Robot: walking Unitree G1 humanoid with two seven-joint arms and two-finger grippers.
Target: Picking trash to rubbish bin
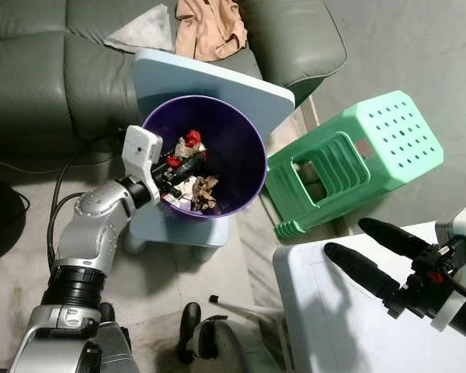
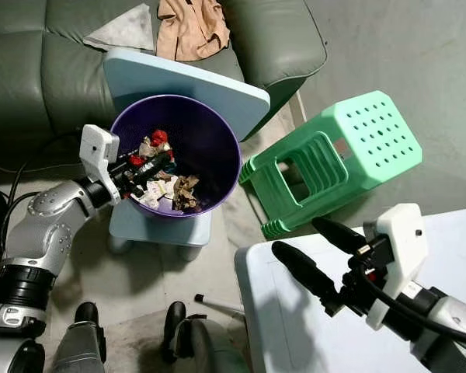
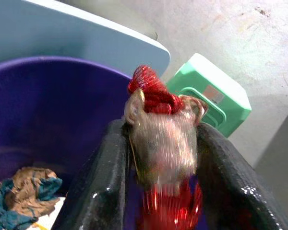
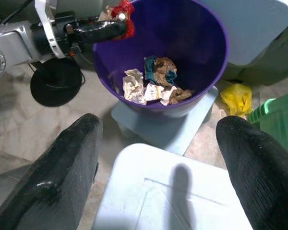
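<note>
Red wrapper [image 3: 158,110] is pinched in my left tool [image 1: 182,165] over the purple bin [image 1: 245,155]. Green stool [image 1: 357,159] stands upright just beside it. My right tool [image 1: 370,249] hangs open over the white worktop [image 1: 326,326].

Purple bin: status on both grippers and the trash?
Left gripper shut on red wrapper, over purple bin. Right gripper open above white table. Nothing in the way.

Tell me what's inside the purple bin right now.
Crumpled paper scraps and a blue-brown wad lie in the purple bin. The left end effector holds red-and-clear trash over it. The bottom beneath them is covered.
</note>
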